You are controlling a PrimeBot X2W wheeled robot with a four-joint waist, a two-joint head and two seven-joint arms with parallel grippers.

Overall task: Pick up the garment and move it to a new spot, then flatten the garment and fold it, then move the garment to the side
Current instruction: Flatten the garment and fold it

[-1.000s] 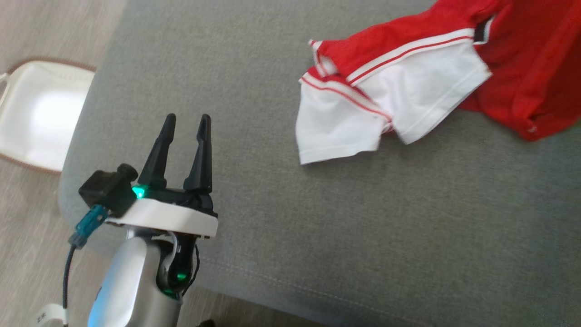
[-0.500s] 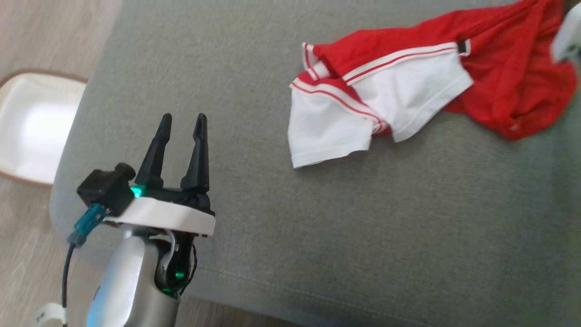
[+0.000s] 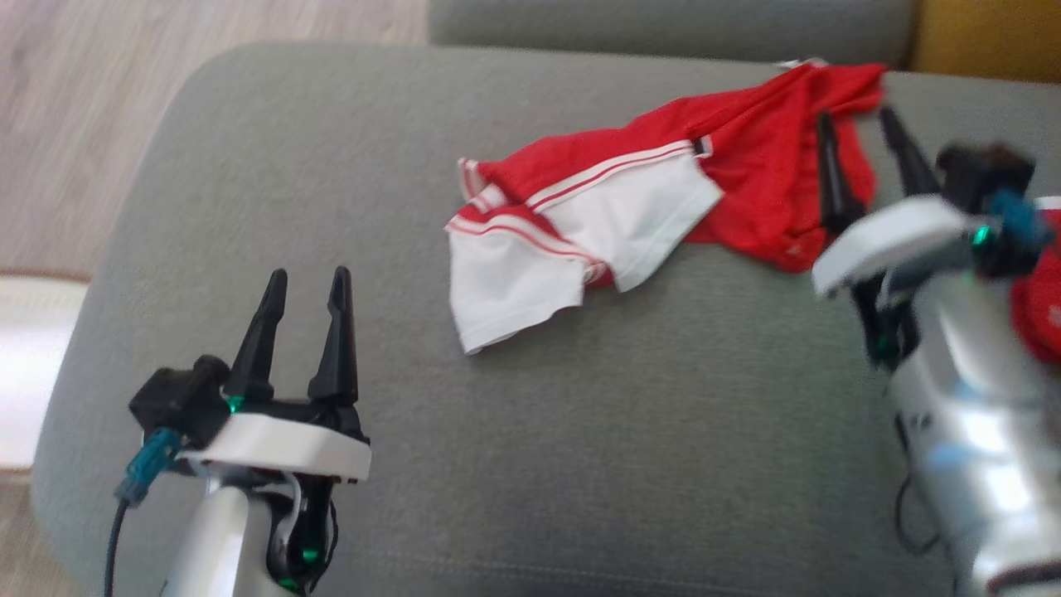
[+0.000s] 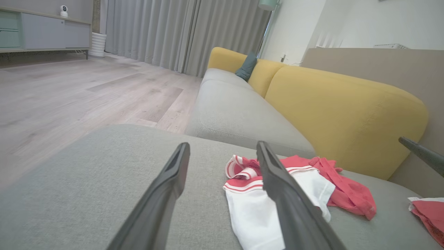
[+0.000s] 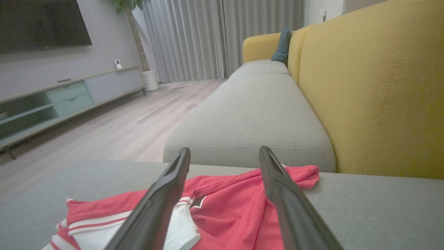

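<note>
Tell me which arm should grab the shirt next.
Right. The right gripper is open, fingers at the red end of the shirt; the left gripper, also open, sits apart from it over bare cushion.

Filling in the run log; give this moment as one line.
garment: crumpled on grey cushion | left gripper: open, empty, apart from garment | right gripper: open, empty, over red end

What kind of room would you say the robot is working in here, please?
Most likely a home living room: a grey and yellow sofa, a low media cabinet, and a dark wall screen above it.
</note>
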